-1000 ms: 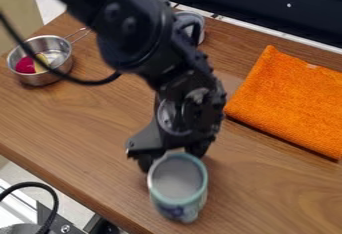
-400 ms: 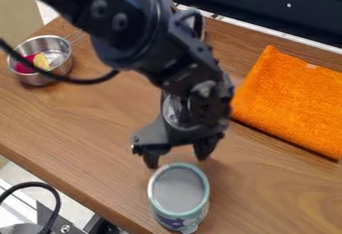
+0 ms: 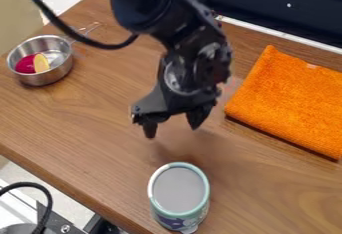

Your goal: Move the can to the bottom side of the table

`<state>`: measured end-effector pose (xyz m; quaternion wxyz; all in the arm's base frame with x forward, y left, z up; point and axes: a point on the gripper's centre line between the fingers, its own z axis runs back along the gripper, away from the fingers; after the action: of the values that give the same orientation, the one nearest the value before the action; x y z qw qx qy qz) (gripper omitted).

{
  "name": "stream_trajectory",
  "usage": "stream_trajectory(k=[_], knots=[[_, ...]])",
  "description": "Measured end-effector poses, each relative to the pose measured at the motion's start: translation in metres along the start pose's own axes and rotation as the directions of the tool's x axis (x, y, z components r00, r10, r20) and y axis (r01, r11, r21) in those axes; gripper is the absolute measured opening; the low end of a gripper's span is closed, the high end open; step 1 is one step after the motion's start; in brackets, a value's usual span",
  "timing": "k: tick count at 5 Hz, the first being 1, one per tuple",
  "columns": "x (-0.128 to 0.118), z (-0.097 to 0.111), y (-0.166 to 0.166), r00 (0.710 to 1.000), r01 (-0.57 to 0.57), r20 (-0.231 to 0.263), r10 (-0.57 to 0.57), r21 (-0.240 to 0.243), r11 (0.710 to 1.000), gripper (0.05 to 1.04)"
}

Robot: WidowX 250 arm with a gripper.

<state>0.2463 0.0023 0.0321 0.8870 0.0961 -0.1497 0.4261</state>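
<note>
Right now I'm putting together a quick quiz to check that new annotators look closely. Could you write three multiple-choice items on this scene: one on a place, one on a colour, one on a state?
1. Where is the can?
A. Inside the pot
B. Low in the view, on the table
C. At the table's far edge

2. What colour is the towel?
A. Orange
B. Blue
C. White

3. How are the fingers?
A. Shut on the can
B. Pressed on the towel
C. Parted, with nothing between them

Right letters:
1: B, as the can stands on the wood near the bottom of the view.
2: A, as the cloth is orange all over its visible top.
3: C, as the tips stand apart above the can, with bare table showing between them.
</note>
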Motion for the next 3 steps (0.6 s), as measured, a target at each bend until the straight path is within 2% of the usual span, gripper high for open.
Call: stream_trajectory(k=[1, 2, 3], knots=[[0.017, 0.002, 0.003, 0.999, -0.041, 0.001, 0.041, 0.021, 0.999, 0.995], [0.026, 0.003, 0.016, 0.998, -0.069, 0.007, 0.069, 0.065, 0.995, 0.995], [0.045, 0.016, 0.024, 0.998, -0.055, -0.008, 0.056, 0.057, 0.997, 0.995]])
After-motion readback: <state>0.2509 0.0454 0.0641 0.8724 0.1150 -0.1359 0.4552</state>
